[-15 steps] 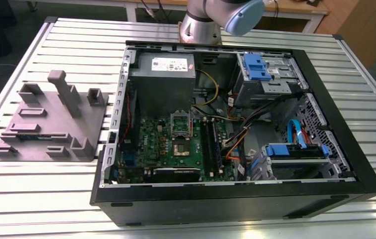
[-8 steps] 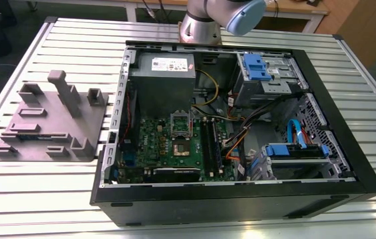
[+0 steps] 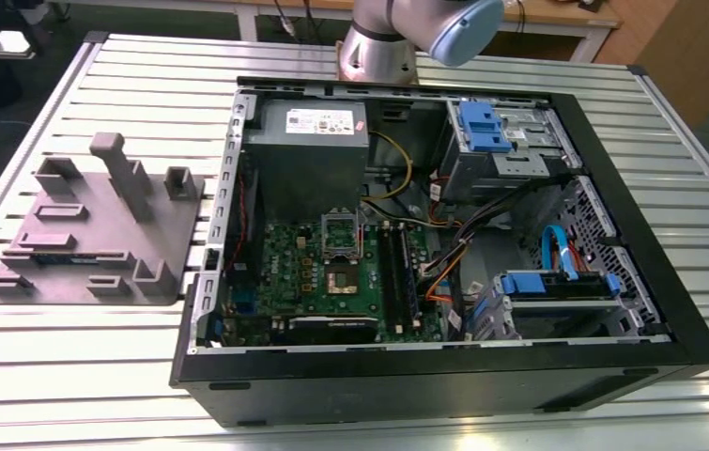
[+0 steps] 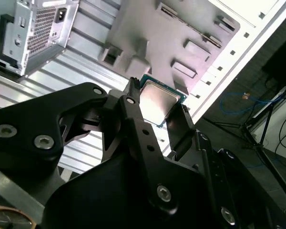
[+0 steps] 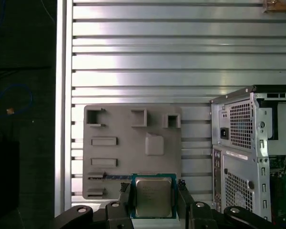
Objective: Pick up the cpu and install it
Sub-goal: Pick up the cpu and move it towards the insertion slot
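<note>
The cpu [image 5: 154,196], a small square chip with a silver-grey top and a thin green rim, hangs high above the table between the black fingers [image 5: 125,199] of my gripper [image 5: 154,202]. In the second wrist view the gripper [image 4: 158,113] is shut on the edges of the cpu [image 4: 155,99]. The grey fixture plate [image 5: 128,148] lies far below the chip. On the green motherboard in the open computer case [image 3: 454,376], the socket [image 3: 343,268] stands uncovered. The arm [image 3: 386,42] rises at the far edge of the table.
The grey fixture plate [image 3: 91,235] with upright pegs lies on the slatted metal table [image 3: 66,376], at the exterior view's left of the case. Inside the case are a grey power supply [image 3: 310,141], blue drive brackets [image 3: 480,127] and loose cables [image 3: 454,254].
</note>
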Controlling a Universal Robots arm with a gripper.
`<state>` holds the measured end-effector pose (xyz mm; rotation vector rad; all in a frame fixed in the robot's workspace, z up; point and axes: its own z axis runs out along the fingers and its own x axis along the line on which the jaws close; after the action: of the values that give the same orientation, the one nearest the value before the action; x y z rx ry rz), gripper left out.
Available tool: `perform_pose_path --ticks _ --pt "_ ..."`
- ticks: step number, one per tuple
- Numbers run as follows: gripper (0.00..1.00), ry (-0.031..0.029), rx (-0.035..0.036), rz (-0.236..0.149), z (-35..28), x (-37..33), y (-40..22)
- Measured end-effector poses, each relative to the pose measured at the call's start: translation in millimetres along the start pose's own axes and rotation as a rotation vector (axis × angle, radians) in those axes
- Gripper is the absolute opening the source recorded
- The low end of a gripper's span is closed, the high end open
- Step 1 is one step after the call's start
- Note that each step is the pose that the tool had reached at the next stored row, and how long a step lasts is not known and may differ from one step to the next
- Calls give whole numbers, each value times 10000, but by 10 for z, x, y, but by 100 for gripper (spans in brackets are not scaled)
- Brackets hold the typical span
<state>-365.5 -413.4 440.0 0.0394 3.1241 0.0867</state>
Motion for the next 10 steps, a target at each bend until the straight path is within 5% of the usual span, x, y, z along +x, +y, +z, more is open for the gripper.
perform_pose_path --ticks 10 --pt "47 -2 -1 0 39 -453 10"
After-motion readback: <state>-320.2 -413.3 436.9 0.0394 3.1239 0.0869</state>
